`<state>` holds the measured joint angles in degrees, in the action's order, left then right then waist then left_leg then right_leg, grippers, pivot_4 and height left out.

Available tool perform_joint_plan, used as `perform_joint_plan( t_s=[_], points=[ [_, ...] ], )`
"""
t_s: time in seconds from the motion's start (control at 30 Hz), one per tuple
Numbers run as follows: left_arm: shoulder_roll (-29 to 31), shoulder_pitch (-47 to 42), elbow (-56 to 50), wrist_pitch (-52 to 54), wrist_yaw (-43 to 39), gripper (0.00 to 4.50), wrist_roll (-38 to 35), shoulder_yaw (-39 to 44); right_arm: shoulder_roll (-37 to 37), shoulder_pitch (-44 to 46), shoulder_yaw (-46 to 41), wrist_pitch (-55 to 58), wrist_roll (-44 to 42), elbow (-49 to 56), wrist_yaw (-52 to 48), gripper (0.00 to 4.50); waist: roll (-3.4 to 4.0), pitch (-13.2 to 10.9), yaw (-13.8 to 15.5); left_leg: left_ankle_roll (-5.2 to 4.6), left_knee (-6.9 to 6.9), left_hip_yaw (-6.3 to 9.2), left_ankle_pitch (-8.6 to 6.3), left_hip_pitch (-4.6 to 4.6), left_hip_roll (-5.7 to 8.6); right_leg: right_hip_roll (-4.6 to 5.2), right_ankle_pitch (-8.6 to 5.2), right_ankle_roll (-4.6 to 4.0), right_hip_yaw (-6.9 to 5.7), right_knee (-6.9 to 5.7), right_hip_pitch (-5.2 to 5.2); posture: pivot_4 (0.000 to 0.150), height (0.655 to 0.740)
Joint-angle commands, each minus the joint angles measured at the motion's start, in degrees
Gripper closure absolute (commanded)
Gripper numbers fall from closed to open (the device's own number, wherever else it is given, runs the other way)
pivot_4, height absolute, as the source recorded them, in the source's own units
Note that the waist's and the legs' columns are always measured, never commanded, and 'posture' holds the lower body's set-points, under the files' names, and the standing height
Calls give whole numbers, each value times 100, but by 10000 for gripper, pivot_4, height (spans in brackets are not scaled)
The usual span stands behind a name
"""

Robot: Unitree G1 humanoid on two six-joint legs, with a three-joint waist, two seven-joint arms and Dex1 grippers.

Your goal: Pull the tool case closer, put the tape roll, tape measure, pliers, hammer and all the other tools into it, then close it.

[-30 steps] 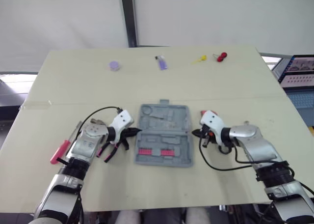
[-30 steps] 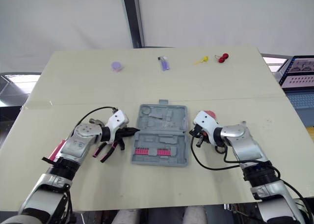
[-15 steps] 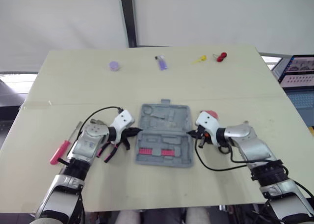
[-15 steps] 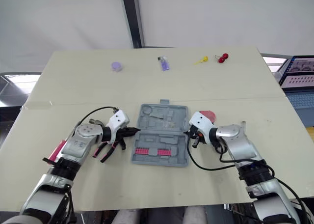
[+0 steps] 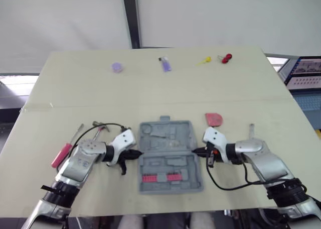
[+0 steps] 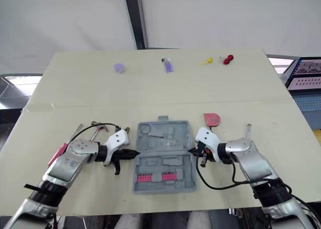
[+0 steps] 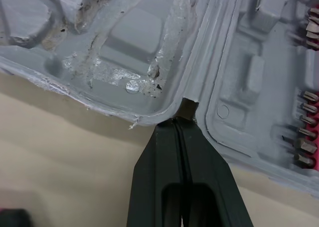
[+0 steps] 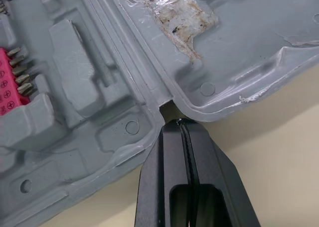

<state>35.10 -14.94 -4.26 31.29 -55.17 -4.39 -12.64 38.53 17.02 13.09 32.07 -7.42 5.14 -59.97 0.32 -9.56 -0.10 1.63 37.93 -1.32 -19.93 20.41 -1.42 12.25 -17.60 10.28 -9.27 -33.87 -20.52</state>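
Pale tabletop [image 5: 150, 88] below white walls, with the grey tool case [image 5: 169, 156] lying open flat at its near middle. The left pincer [image 5: 134, 154] is pinched tight, its tips touching the case's left edge at the hinge. The right pincer [image 5: 194, 150] is pinched just as tight against the right hinge end. Both halves show moulded recesses, and a pink strip of bits [image 5: 160, 178] sits in the near half

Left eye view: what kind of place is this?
Probably a lab or test bench: a pale table against blank white panels, an open grey tool case, and a screen at the right edge.
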Motion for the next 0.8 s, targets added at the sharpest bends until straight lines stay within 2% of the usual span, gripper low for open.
perform_joint_plan(
  t_s=[0.03,0.37,0.8],
  points=[
    [113,223,-463,136,-69,44795,-137,-61,77,-99,-59,165,-263,515,-104,45000,0,0,5,0,0,0,0,0,0,0,0,0,0,0,0,1500,7400],
    [317,878,-1203,556,-31,44795,-235,-161,276,-469,-49,581,-557,1086,-110,45000,0,0,13,-1,0,0,-4,-1,-1,0,0,0,2,1,1,1500,7400],
    [385,1156,-1544,716,66,44795,-288,-285,571,-881,-18,876,-807,1553,-107,45000,0,0,45,-2,2,0,-8,-2,-2,0,0,0,2,2,2,1500,7400]
  ],
)
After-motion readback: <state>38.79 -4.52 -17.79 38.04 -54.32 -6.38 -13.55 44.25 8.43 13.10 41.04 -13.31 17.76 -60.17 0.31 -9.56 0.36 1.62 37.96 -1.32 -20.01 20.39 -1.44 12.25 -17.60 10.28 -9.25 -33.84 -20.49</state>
